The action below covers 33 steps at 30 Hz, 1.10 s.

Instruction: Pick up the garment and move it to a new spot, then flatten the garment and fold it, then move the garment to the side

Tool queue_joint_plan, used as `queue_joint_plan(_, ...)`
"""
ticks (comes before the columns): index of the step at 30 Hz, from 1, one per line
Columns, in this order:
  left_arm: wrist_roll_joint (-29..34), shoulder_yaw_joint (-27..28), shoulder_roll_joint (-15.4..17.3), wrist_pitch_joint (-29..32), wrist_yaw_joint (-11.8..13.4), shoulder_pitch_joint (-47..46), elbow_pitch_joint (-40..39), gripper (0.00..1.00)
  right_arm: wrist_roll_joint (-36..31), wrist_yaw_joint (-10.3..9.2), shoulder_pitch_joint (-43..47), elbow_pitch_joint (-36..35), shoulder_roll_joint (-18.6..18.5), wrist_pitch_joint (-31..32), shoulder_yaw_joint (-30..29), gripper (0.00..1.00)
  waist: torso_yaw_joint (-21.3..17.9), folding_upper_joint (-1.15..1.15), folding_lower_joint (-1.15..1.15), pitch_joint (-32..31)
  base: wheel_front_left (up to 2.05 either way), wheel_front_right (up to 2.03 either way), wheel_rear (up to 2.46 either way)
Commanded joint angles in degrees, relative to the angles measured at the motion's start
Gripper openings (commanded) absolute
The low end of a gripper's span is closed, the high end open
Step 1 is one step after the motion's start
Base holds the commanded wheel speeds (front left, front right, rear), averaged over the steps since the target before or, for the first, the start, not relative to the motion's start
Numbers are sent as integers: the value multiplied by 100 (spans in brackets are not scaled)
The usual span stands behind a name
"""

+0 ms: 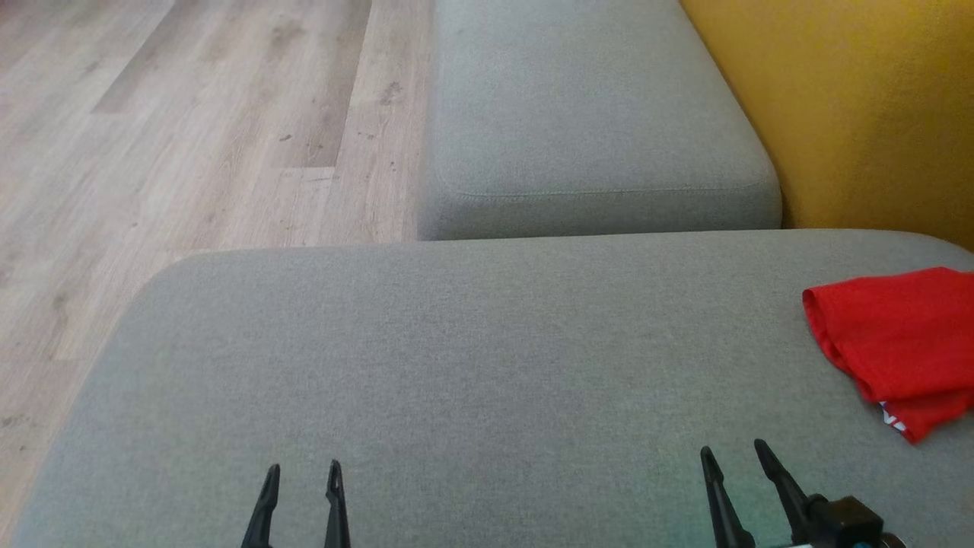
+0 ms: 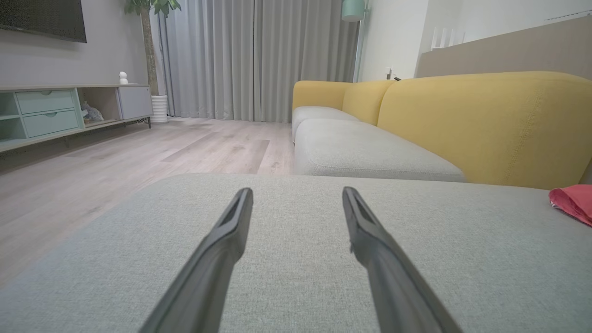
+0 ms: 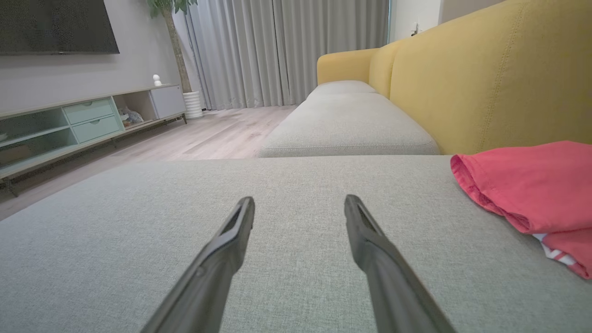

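The garment (image 1: 902,342) is red, folded into a compact bundle with a white-printed edge showing, and lies at the far right of the grey sofa cushion (image 1: 472,342). It appears at the right edge of the left wrist view (image 2: 573,202) and larger in the right wrist view (image 3: 532,185). My left gripper (image 1: 303,470) hovers open over the cushion's near left part, empty (image 2: 297,192). My right gripper (image 1: 733,449) is open and empty too (image 3: 299,201), near the front edge, a short way left of the garment and not touching it.
A second grey seat cushion (image 1: 593,114) lies beyond, against the yellow sofa back (image 1: 860,106). Wooden floor (image 1: 175,137) runs to the left. A TV cabinet (image 2: 55,111), a potted plant (image 2: 152,55) and grey curtains (image 2: 249,60) stand far off.
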Motion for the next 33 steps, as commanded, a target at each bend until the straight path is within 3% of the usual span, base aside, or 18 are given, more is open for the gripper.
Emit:
queue_joint_plan(1, 55, 209, -35, -37, -35, -243, -147, 100, -74, 39, -218, -250, -10, -78, 79, 100, -24, 0, 1, -7, 0, 0, 0)
queue_joint_plan(11, 74, 167, -35, -37, -93, -166, -56, 100, -182, 39, -208, -406, 12, -78, 42, 100, -151, 0, 1, 11, 0, 0, 0)
queue_joint_plan(12, 6, -2, 0, 1, -94, 46, 109, 0, -145, 0, 1, -204, 45, 0, -90, 0, -147, 0, 1, 6, 0, 0, 0)
queue_joint_plan(33, -1218, 283, -8, 322, -277, -233, 308, 0, 1175, 5, -240, -66, 38, 319, -268, 0, -171, 0, 1, 209, 0, 0, 0)
